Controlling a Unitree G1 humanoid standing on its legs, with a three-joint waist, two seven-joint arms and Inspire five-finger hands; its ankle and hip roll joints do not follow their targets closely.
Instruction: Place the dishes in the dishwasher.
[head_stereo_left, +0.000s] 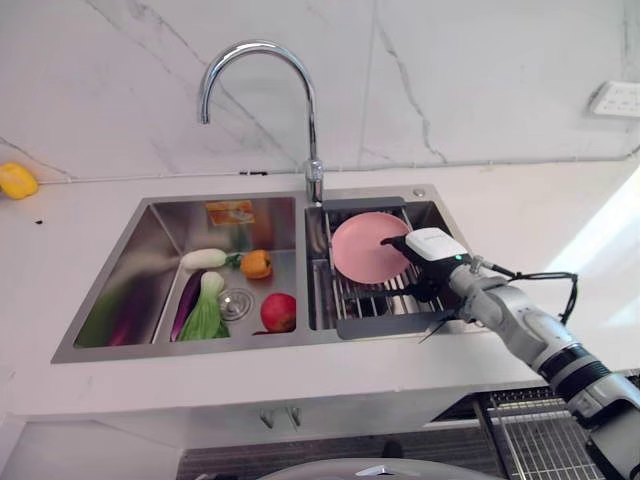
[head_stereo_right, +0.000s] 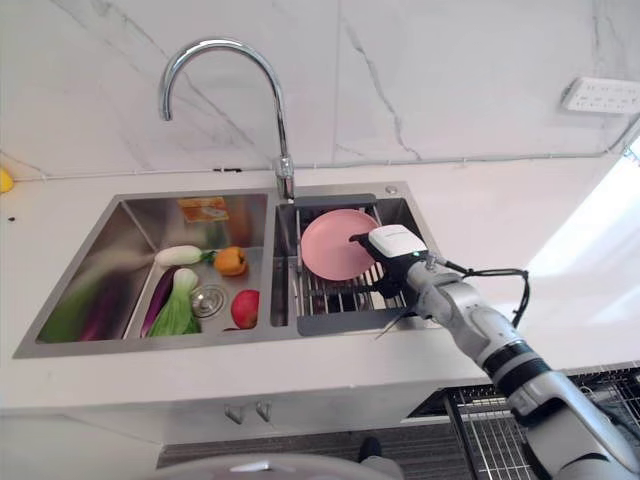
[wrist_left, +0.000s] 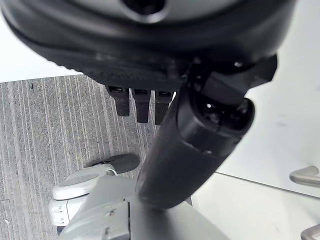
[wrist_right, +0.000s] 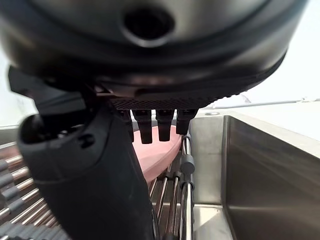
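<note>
A pink plate stands tilted on the wire rack in the right sink basin. My right hand reaches in from the right and is at the plate's right rim, with its straight fingers over the plate's edge and the thumb beside it. Nothing shows that the plate is clamped. My left hand hangs low over the floor, relaxed and holding nothing.
The left basin holds a tomato, an orange pepper, bok choy, an eggplant and a pale vegetable. A tall faucet stands behind the divider. The dishwasher's wire basket shows below the counter at lower right. A yellow pepper lies at far left.
</note>
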